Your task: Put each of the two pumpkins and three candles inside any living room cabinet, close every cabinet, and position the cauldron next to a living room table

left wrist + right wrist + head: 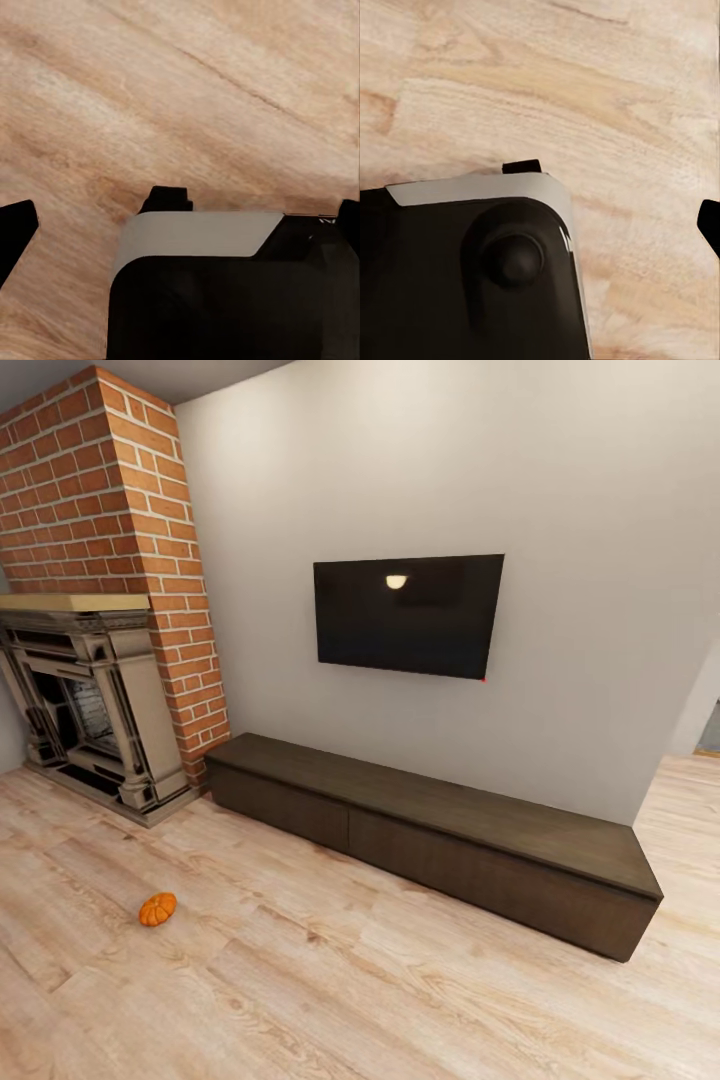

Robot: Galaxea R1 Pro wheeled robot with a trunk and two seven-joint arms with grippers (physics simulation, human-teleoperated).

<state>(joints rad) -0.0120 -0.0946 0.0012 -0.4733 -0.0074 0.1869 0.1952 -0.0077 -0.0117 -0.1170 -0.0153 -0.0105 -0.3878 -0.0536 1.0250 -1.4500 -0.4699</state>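
Lying on the floor (pixel 400 1000): one pumpkin (pixel 157 908); one cabinet (pixel 440 830) beyond.

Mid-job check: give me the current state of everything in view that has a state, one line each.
Cabinet: closed, both visible drawer fronts flush, top bare.
Pumpkin: lying on the wood floor, out in front of the fireplace, apart from the cabinet, not yet stowed.
TV: off, dark screen reflecting a ceiling light.
Fireplace: unlit, no fire showing.
Left tool: open.
Right tool: open too.
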